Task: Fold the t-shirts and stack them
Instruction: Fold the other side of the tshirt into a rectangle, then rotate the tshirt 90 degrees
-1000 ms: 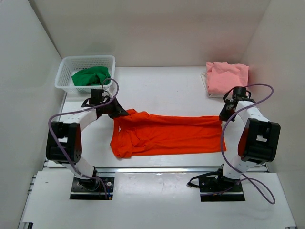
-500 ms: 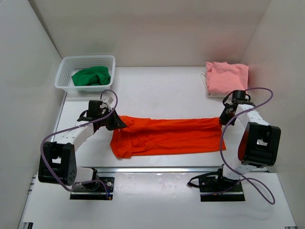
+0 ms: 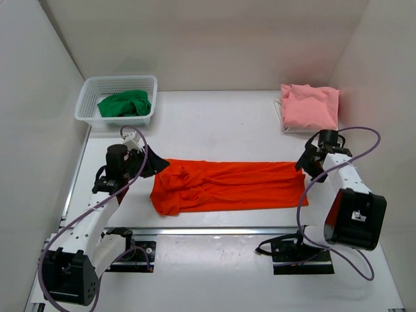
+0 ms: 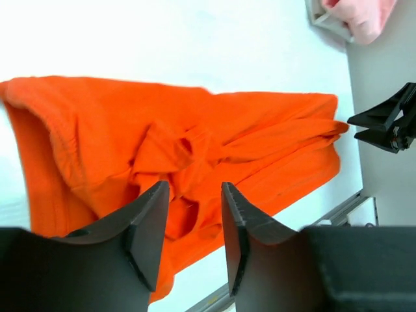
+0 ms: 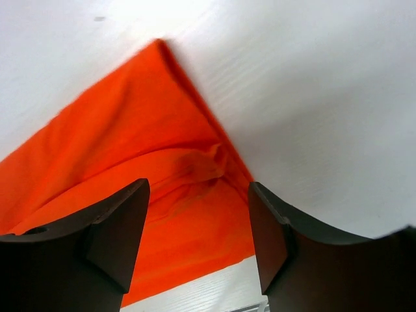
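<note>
On the near desk (image 3: pixel 221 130) the orange-red t-shirt (image 3: pixel 227 185) lies in a wrinkled band; left end effector (image 4: pixel 194 195) at its left end and right end effector (image 5: pixel 198 195) at its right end both unclenched, gripping nothing. Far right: folded pink t-shirt (image 3: pixel 311 105). Far left: green t-shirt (image 3: pixel 123 104) bunched in white mesh basket (image 3: pixel 121 79).
</note>
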Tool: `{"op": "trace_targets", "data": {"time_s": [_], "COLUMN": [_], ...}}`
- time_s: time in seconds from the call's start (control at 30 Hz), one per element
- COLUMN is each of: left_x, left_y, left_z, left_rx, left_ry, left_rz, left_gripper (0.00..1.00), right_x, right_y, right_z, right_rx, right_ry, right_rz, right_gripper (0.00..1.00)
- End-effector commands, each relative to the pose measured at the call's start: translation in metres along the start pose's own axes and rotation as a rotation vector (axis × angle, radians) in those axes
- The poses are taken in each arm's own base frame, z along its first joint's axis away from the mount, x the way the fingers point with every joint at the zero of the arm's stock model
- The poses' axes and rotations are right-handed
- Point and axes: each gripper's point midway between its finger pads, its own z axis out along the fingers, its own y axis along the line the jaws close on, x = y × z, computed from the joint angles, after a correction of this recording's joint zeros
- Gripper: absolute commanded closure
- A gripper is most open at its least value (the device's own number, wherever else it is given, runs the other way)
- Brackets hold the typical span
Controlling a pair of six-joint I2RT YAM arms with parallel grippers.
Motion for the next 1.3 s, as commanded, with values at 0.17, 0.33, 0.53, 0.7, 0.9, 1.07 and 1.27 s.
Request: {"op": "trace_targets", "data": {"time_s": [0.17, 0.33, 0.53, 0.7, 0.9, 1.07, 1.27], "left_x": [0.019, 0.049, 0.081, 0.095, 0.023, -0.002, -0.028], "left_y": [-0.016, 0.014, 0.050, 0.062, 0.032, 0.031, 0.008], "left_z": [0.021, 0.042, 0.070, 0.117, 0.208, 0.277, 0.339], "left_rx": [-0.009, -0.161, -0.376, -0.453, -0.405, -0.438, -0.247], "left_ry": [0.092, 0.156, 0.324, 0.495, 0.467, 0.525, 0.492], "left_rz": [-0.016, -0.107, -0.092, -0.053, 0.013, 0.090, 0.003], "left_gripper": [0.56, 0.60, 0.67, 0.72, 0.76, 0.77, 0.82], "right_x": [-0.033, -0.014, 0.057, 0.124, 0.173, 0.228, 0.247], "right_y": [0.060, 0.084, 0.080, 0.062, 0.090, 0.139, 0.180], "right_z": [-0.030, 0.008, 0.035, 0.022, -0.020, -0.056, -0.080], "right_rx": [-0.261, -0.237, -0.105, -0.015, -0.195, -0.552, -0.805], "right_ry": [-0.181, -0.042, 0.225, 0.312, 0.269, 0.283, 0.265], "right_rz": [-0.086, -0.164, -0.230, -0.244, -0.229, -0.194, -0.271], "right_gripper": [0.40, 0.41, 0.41, 0.42, 0.42, 0.42, 0.44]}}
